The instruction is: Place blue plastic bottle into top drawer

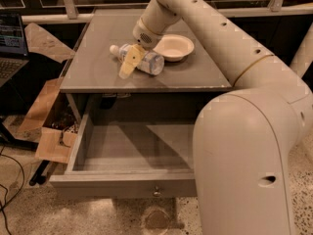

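The blue plastic bottle (149,62) lies on its side on the grey cabinet top (186,75), white cap pointing left, just left of the white bowl (172,47). My gripper (130,62) is down at the bottle, its yellowish tip crossing the front of the bottle's neck end. The bottle rests on the cabinet top. The top drawer (122,182) is pulled wide open below, its inside bare, with the small round knob (156,191) on its front panel.
My arm's large near link (244,170) covers the drawer's right side. A cardboard box (51,141) with clutter sits on the floor left of the cabinet. A laptop (10,40) stands at the far left. A railing runs behind the cabinet.
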Tool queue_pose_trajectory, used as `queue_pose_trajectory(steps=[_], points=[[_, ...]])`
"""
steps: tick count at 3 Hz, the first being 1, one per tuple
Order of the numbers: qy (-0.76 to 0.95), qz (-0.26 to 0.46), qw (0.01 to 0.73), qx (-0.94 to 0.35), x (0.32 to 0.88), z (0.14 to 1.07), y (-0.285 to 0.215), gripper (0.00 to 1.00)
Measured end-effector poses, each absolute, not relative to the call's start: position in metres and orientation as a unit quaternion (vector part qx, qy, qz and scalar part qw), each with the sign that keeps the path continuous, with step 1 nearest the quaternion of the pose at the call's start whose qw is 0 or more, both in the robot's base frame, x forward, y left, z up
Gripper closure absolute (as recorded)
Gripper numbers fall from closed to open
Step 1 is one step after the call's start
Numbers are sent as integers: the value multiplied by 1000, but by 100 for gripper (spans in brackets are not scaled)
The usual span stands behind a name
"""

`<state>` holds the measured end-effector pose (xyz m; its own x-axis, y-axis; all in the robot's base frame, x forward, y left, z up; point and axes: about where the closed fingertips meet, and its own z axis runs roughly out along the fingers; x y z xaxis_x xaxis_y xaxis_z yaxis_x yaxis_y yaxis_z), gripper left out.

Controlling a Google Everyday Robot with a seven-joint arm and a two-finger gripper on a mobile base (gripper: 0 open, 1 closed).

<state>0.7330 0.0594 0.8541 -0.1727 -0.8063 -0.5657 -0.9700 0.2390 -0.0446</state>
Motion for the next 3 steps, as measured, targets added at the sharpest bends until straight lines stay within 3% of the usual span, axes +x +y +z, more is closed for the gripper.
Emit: queue_pose_trajectory(steps=[2,3], points=[[758,183,211,-589,727,833,54,0],[759,184,210,-589,726,832,54,19]])
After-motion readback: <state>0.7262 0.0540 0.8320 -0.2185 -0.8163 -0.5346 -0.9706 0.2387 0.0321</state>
